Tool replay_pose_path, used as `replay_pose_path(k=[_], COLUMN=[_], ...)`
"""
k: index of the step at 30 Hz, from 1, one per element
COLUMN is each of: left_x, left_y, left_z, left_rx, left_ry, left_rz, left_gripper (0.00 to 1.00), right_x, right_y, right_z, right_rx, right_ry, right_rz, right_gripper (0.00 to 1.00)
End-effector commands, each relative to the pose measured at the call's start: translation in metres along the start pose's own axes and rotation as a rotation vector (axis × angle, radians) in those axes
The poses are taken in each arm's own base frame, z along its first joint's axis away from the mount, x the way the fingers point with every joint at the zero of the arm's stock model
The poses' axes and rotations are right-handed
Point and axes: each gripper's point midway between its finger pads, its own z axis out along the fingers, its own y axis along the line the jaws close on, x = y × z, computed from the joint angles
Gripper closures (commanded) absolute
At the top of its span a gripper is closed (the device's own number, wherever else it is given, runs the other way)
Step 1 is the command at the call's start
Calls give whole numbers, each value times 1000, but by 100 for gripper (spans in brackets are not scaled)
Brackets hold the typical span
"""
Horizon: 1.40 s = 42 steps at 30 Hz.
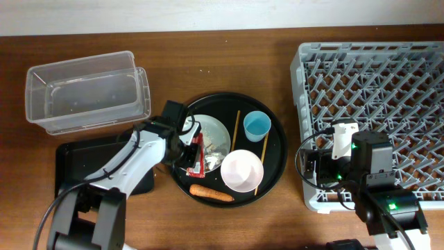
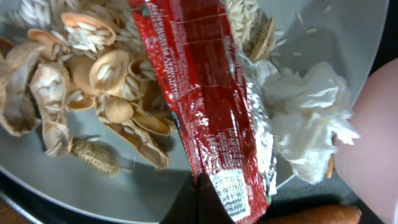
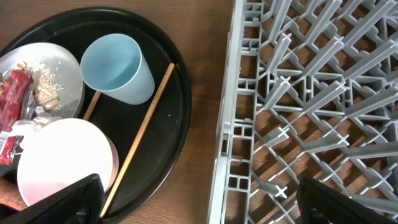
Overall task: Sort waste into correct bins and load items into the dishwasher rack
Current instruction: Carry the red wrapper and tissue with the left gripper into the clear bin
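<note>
My left gripper (image 2: 205, 205) is shut on the lower end of the red snack wrapper (image 2: 199, 93), which lies on the grey-green plate (image 1: 220, 132) with crumpled white tissue (image 2: 305, 118) and beige food scraps (image 2: 93, 81). The plate, the light-blue cup (image 1: 256, 126), the pink-white bowl (image 1: 242, 170), two chopsticks (image 1: 263, 163) and the orange carrot (image 1: 211, 194) sit on the round black tray (image 1: 277, 149). My right gripper (image 3: 199, 199) is open and empty over the left edge of the grey dishwasher rack (image 1: 388, 76). The clear tub (image 1: 87, 94) and the shallow black tray (image 1: 76, 163) stand at the left.
In the right wrist view the cup (image 3: 118, 65), a chopstick (image 3: 143, 130) and the bowl (image 3: 62, 162) lie left of the rack edge (image 3: 227, 124). A strip of wooden table runs between round tray and rack.
</note>
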Motion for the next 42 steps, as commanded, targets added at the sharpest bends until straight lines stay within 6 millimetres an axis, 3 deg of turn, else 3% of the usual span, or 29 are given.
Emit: replay_pose_path(k=[1, 3, 4, 6, 8, 9, 12, 14, 15, 16, 18, 19, 22, 27, 30, 32, 37, 38, 41, 42], left_x=[-51, -79, -88, -99, -106, -110, -123, -134, -136, -134, -126, -114, -66, -26, -16, -12, -11, -10, -10, -12], left_y=[5, 34, 67, 123, 164, 183, 220, 229, 228, 222, 173, 135, 57, -20, -41, -47, -46, -46, -45, -46], left_z=[-63, -129, -162, -196, -210, -208, -176, -168, -173, -179, -175, -160, -102, -48, -26, 0, 11, 13, 19, 19], left_rx=[-10, -43, -114, -213, -261, -279, -291, -296, -297, -285, -108, 16, 116, 168, 179, 179, 176, 176, 176, 177], left_ry=[-203, -391, -494, -634, -716, -733, -714, -738, -752, -754, -697, -601, -283, -105, -32, 32, 54, 60, 66, 59], left_rz=[-8, -79, -143, -250, -316, -343, -385, -379, -374, -368, -307, -277, -211, -30, 17, 0, -7, -5, -7, -5], left_gripper=[100, 100, 100, 100, 100, 100, 99, 49, 38, 38, 38, 37, 37, 37, 36, 36, 44, 53, 94, 100], right_x=[-7, -7, -7, -7, -7, -7, -7, -7, -7, -7, -7, -7, -7, -6, -5, -5, -5, -5, -5, -5], right_y=[2, 2, 2, 2, 2, 2, 2, 2, 2, 2, 2, 2, 2, 2, 2, 2, 2, 2, 2, 2], right_z=[-5, -5, -5, -5, -5, -5, -5, -5, -5, -5, -5, -5, -5, -5, -5, -5, -5, -5, -5, -5], right_rx=[-3, -3, -3, -3, -3, -3, -3, -3, -3, -4, -3, -3, -4, -3, -4, -4, -4, -4, -4, -4], right_ry=[-21, -21, -21, -21, -21, -21, -21, -21, -21, -21, -21, -21, -21, -16, -14, -13, -13, -13, -13, -13], right_rz=[2, 2, 3, 2, 3, 3, 3, 2, 2, 3, 3, 3, 3, 3, 3, 3, 4, 3, 4, 3], right_gripper=[2, 2, 2, 2, 2, 2, 2, 2, 2, 2, 2, 2, 2, 2, 2, 2, 2, 2, 2, 2])
